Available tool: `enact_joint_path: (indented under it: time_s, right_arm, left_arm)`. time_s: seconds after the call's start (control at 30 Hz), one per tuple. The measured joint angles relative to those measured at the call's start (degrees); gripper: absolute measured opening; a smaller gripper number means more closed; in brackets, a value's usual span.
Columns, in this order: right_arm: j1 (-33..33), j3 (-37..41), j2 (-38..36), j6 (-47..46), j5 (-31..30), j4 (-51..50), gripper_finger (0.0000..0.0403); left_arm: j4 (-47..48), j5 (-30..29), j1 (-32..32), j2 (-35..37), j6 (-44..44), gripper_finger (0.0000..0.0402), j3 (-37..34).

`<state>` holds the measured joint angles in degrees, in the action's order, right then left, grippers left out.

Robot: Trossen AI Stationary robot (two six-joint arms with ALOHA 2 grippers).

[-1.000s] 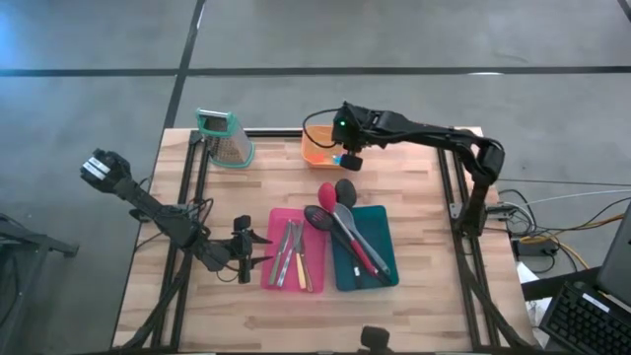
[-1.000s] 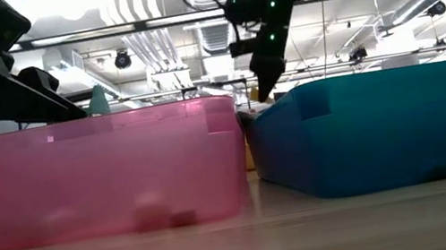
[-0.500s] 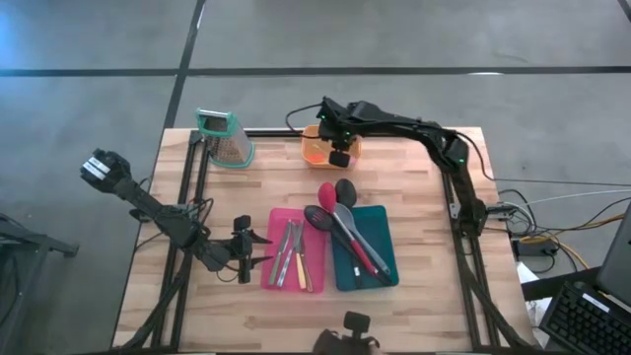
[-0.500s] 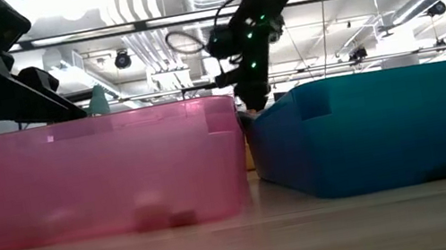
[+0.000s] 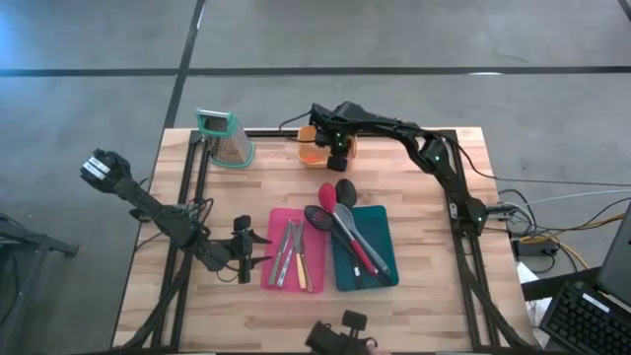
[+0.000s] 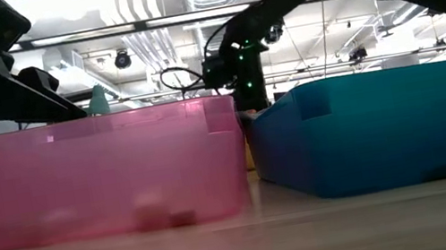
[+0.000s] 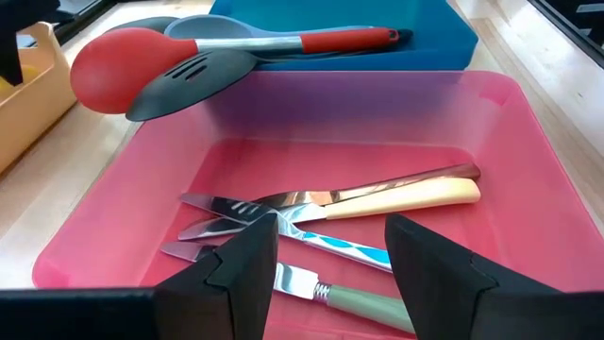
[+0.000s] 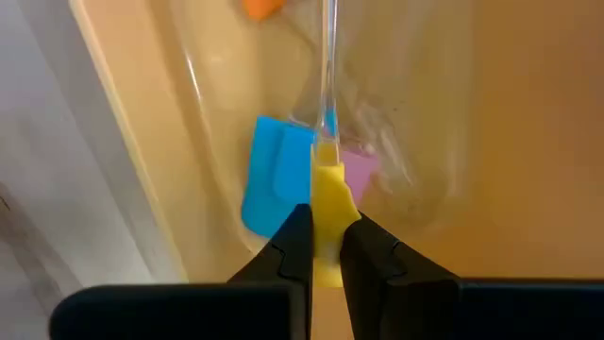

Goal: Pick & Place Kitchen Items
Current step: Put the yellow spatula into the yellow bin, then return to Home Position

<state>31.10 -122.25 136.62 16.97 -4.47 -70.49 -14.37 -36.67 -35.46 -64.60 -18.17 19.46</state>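
The desk (image 5: 414, 286) carries a pink bin (image 5: 317, 264) and a teal bin (image 5: 385, 221) side by side near its front, an orange bin (image 5: 309, 153) at its back edge, and a box grater (image 5: 225, 136) at the back left corner. In the pink bin lie slim knives (image 7: 377, 201) with coloured handles; across the teal bin lie the long-handled spoons (image 5: 347, 225), their heads jutting over its far rim, a red spoon (image 7: 118, 66) and a black slotted spatula (image 7: 189, 79) among them.

Over the last second the right arm has mainly lowered its gripper at the back of the desk, from above the orange bin down into it. Its right gripper (image 8: 324, 247) is now closed on a small yellow piece (image 8: 329, 203), with its fingers pointing down into the bin, where a blue piece (image 8: 269, 175), a pink piece (image 8: 358, 170) and an orange piece (image 8: 260, 8) lie on the floor. I judge that the carry is nearly done and that release into the orange bin is the step in hand; whether the yellow piece already touches the bin floor I cannot tell.

The left gripper (image 7: 330, 260) has not moved; it waits with its jaws apart and empty, at the near left edge of the pink bin, facing the knives.
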Motion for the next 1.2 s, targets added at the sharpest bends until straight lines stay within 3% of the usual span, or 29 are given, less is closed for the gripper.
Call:
enact_joint_path:
  time_s: [0.17,0.47,0.7,0.87,1.0,1.2]
  right_arm:
    - [0.65,0.01,-0.26,-1.62,0.00,0.08,0.0026]
    - [0.85,-0.13,-0.28,-2.01,-0.02,-0.10,0.0124]
    - [0.85,-1.00,-2.59,-1.83,-0.04,-0.62,0.0165]
    - [0.79,-1.13,-7.27,-3.20,0.59,-0.91,0.0179]
    - [0.14,-0.69,-12.69,-6.24,4.74,-0.44,0.0182]
    - [-4.07,5.50,-23.51,-9.73,7.27,6.08,0.0160]
  left_arm:
    - [0.00,0.00,0.02,0.00,0.00,0.0202,0.00]
    - [0.00,0.00,0.02,0.00,0.00,0.0202,0.00]
    - [0.00,0.00,0.01,0.00,0.00,0.0202,0.00]
    - [0.00,0.00,0.02,0.00,-0.01,0.0202,0.00]
    - [0.01,0.00,0.02,0.00,0.00,0.0202,0.00]
    - [0.00,0.00,0.02,0.00,0.00,0.0202,0.00]
